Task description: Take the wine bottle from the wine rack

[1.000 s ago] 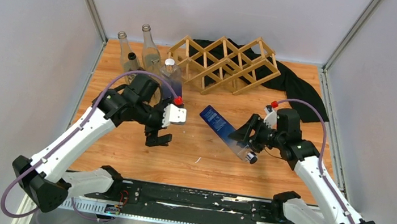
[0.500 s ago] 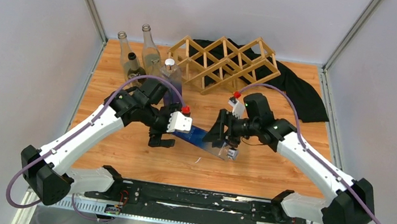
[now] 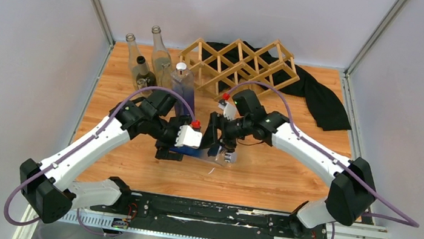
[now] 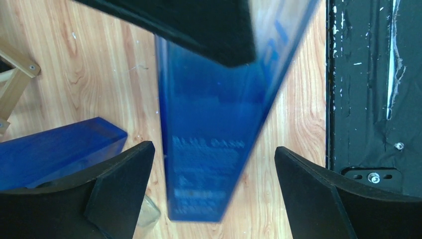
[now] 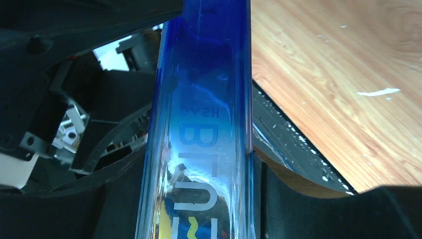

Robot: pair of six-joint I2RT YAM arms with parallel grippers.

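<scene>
My right gripper (image 3: 220,147) pinches the blue wine bottle (image 4: 209,129), well clear of the wine rack (image 3: 239,68), above the desk (image 3: 288,177). My left gripper (image 4: 211,169) is spread around it; I'd close squarely before releasing.

wooden table (image 3: 269,181) | wine rack (image 3: 240,68) rear centre | standing bottles (image 3: 155,57) rear left | black cloth (image 3: 321,102) rear right

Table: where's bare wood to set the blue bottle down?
Widest bare stretch of table: front right, between the right arm and the front rail. A smaller patch lies front centre, nearer than the left gripper and right gripper at the blue bottle. Crowded: standing bottles back left, wine rack back centre, black cloth back right; left arm covers front left.
</scene>
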